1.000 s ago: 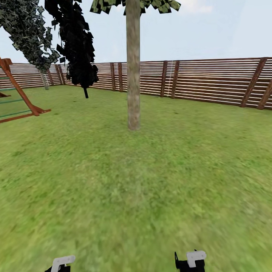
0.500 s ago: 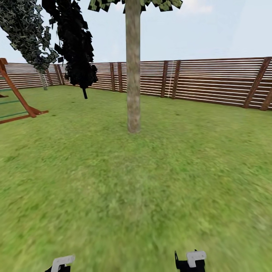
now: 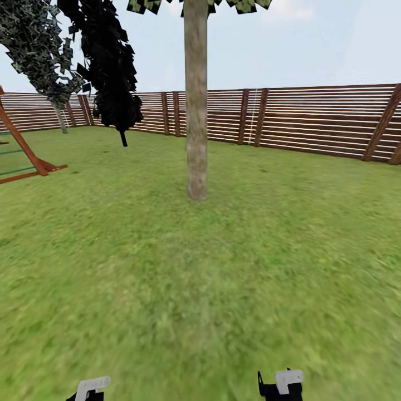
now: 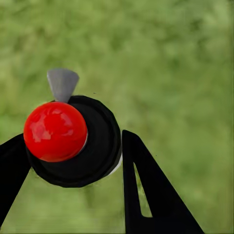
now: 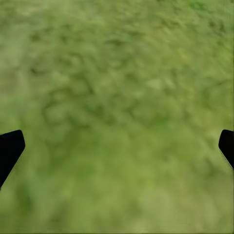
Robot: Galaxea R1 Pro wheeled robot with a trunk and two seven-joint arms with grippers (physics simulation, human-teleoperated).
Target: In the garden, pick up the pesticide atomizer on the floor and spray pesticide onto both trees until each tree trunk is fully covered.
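looking forward from the head view, the garden lawn [image 3: 223, 278] runs up to a brown slatted fence [image 3: 312, 120], and one tree trunk [image 3: 196, 100] of mottled beige-grey bark stands upright near the middle, leaves only at the very top; no white specks can be made out on it. a dark narrow tree [image 3: 111, 72] and a grey-green one [image 3: 39, 50] stand off to the left by a red-brown wooden frame [image 3: 25, 153]. white parts of both arms peek in low down. moving to the left wrist view, the left gripper [image 4: 73, 161] has its black fingers [image 4: 146, 190] pressed against the pesticide atomizer [image 4: 78, 141], a black round body with a red ball top and a grey nozzle tab, held over blurred grass. moving to the right wrist view, the right gripper [image 5: 117, 146] is spread wide with nothing between its tips, grass beneath. no label or writing can be read anywhere.
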